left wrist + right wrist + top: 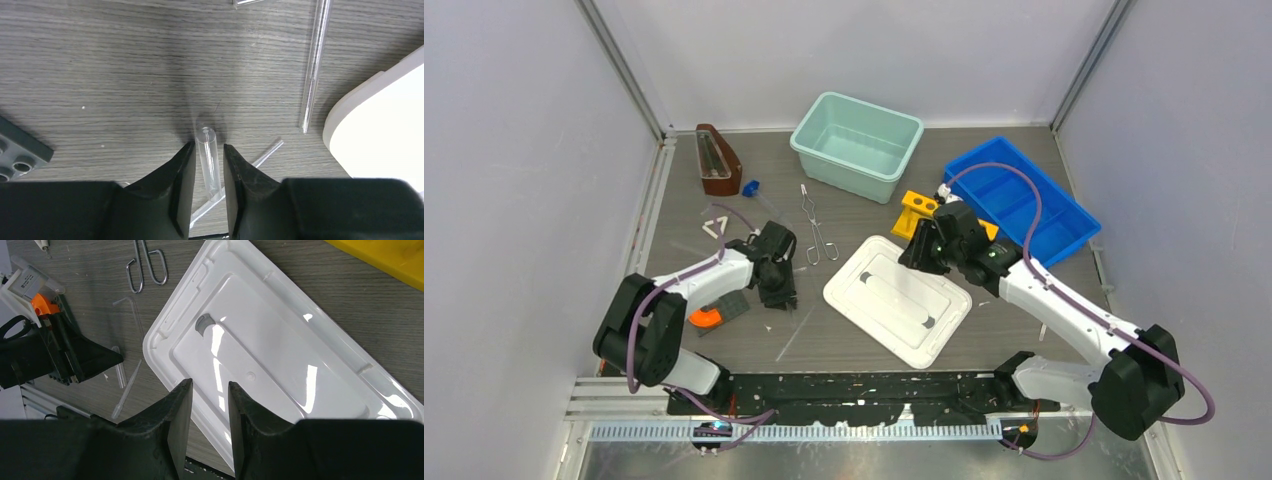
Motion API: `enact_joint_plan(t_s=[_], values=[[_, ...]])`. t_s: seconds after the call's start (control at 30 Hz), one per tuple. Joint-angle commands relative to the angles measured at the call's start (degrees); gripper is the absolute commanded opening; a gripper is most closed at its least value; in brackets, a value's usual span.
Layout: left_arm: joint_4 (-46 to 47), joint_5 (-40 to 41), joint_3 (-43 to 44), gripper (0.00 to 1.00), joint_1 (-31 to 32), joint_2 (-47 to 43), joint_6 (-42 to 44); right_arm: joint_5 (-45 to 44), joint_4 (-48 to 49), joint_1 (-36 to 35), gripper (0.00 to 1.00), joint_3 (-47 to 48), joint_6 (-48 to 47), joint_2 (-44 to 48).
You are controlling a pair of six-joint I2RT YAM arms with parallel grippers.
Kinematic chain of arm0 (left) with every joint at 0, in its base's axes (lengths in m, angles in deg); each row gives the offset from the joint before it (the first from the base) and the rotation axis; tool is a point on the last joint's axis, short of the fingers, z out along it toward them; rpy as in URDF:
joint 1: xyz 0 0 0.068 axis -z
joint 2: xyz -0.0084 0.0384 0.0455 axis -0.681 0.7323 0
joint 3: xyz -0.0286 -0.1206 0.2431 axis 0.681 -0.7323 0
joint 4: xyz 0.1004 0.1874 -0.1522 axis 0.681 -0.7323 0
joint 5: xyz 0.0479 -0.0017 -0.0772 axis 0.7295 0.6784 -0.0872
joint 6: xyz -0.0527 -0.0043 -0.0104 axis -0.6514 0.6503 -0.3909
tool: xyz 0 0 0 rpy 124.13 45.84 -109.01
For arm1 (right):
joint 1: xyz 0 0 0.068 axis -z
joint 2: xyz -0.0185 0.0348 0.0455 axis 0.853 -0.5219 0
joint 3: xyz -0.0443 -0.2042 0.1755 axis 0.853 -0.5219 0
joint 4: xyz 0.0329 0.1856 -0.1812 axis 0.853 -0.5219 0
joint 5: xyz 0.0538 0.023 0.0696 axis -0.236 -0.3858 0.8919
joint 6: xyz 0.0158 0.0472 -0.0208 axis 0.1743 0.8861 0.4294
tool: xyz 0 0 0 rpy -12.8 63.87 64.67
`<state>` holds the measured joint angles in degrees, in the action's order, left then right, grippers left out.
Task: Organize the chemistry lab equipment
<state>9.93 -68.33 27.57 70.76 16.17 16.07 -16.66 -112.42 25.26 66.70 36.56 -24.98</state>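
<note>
Clear glass and round, the short open-ended tube (209, 165) lies flat on the grey wood-grain table (100, 75), directly between the fingers of the left gripper (208, 146).

Jaw state: narrowly apart and bracketing the tube, with a sliver of table showing on one side. No clamp is evident.

Procedure:
- Close slowly and evenly, with both pads square to the tube wall. Round glass is likely to roll or squirt forward under uneven pressure.
- Avoid trapping the thin clear pipette (267, 152) that crosses at the tube's near end.
- Lift straight up, away from the long clear glass rod (312, 75) lying nearby.

The right gripper (207, 402) hovers over the white plastic lid (300, 340), fingers slightly apart and holding nothing. The silver wire tongs (816, 235) lie on the table just beyond the left gripper.

Limitations:
- Whether the pipette runs over or under the tube cannot be told.
- From overhead, the tube is too small to make out.
</note>
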Motion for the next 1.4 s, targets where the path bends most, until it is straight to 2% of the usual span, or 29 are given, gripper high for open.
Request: enact_joint_plan(t_s=[0.0, 0.13, 0.4, 0.57, 0.7, 0.8, 0.93, 1.13, 1.23, 1.37], values=[[2.8, -1.4, -1.0, 0.25, 0.0, 0.4, -0.6, -0.4, -0.8, -0.3, 0.39, 1.1, -1.0, 1.9], [2.7, -3.2, -0.5, 0.17, 0.0, -1.1, 0.5, 0.2, -1.5, -0.3, 0.39, 2.1, -1.0, 2.5], [-1.9, -3.6, 6.7, 0.16, 0.0, -6.9, 6.8, 4.4, -1.6, -0.3, 0.39, 6.7, -0.2, 3.0], [-1.3, -12.4, 11.0, 0.14, 0.1, -11.5, 11.6, 6.0, -1.4, -0.3, 0.39, 10.3, 1.4, 2.4], [1.1, -20.8, 12.3, 0.13, 0.2, -16.4, 13.4, 13.7, 0.2, -0.3, 0.39, 12.0, 4.9, 1.0], [1.2, -24.0, 14.0, 0.13, 0.7, -18.3, 14.9, 18.2, 3.0, -0.3, 0.4, 12.1, 8.1, -0.2], [-2.9, -24.8, 17.5, 0.13, 2.4, -18.4, 18.0, 24.6, 2.0, -0.4, 0.48, 14.4, 9.7, -3.3], [-2.0, -25.6, 17.5, 0.14, 6.7, -18.3, 22.3, 31.9, 6.8, -1.2, 0.54, 14.6, 13.2, -7.2], [1.2, -25.6, 15.6, 0.13, 8.3, -18.3, 23.0, 33.7, 7.9, -1.3, 0.53, 14.9, 14.1, -9.6], [1.9, -24.1, 14.4, 0.12, 9.4, -18.4, 24.3, 35.2, 10.2, -1.8, 0.44, 13.9, 15.5, -11.2]])
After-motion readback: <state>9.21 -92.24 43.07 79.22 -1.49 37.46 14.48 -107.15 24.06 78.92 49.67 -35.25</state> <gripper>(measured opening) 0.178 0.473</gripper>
